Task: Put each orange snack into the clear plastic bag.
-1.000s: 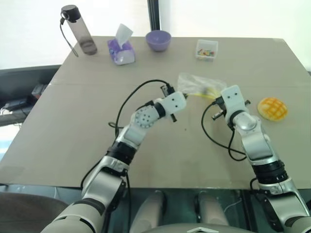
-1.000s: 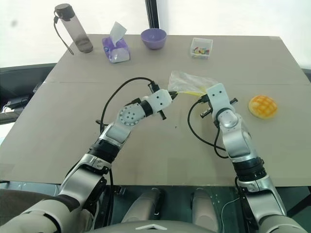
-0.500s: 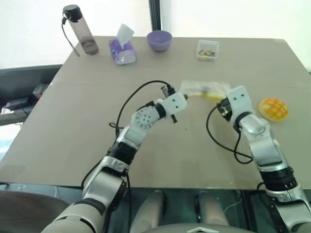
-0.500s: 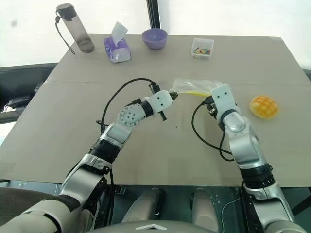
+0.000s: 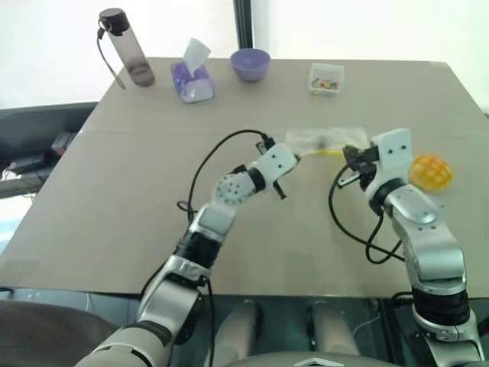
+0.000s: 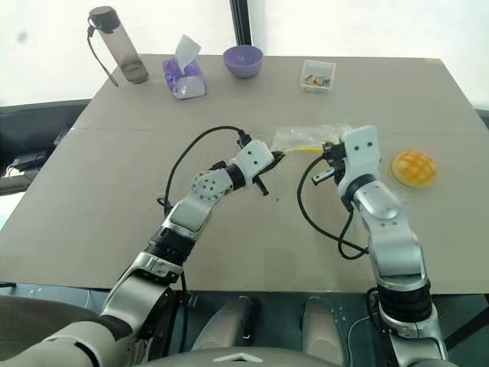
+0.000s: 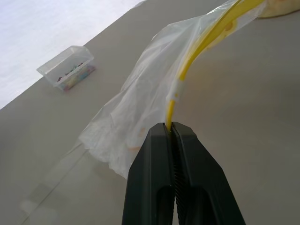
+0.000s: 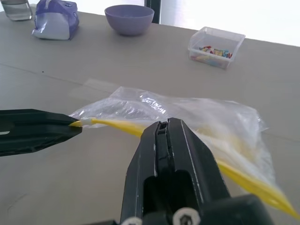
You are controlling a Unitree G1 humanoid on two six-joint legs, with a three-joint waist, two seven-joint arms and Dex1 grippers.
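At mid-table, just beyond the two arms, the clear bag (image 6: 309, 138) lies with its yellow seal strip (image 7: 197, 56) stretched between them. One orange bun (image 6: 413, 168) sits on the table (image 6: 114, 191) to the right of the bag, close beside the right forearm, not yet bagged; whether the yellow tint inside the bag is another bun, cannot tell.

Left gripper (image 7: 172, 127): jaws fully closed, pinching one end of the seal strip, bag hanging from it. Right gripper (image 8: 161, 129): jaws closed together just in front of the strip; no plastic visibly caught between them, so likely empty.

Risks, as judged:
- Bag mouth appears sealed or flat. With only one side held, a pull would drag the whole bag rather than open it.
- The thin strip could slip from the left pinch if tension rises.
- Right forearm sits close to the bun; a swing could knock it toward the table edge.

Far side, well apart: bottle (image 6: 114, 42), tissue pack (image 6: 182, 75), purple bowl (image 6: 243, 58), small clear box (image 6: 316, 75).
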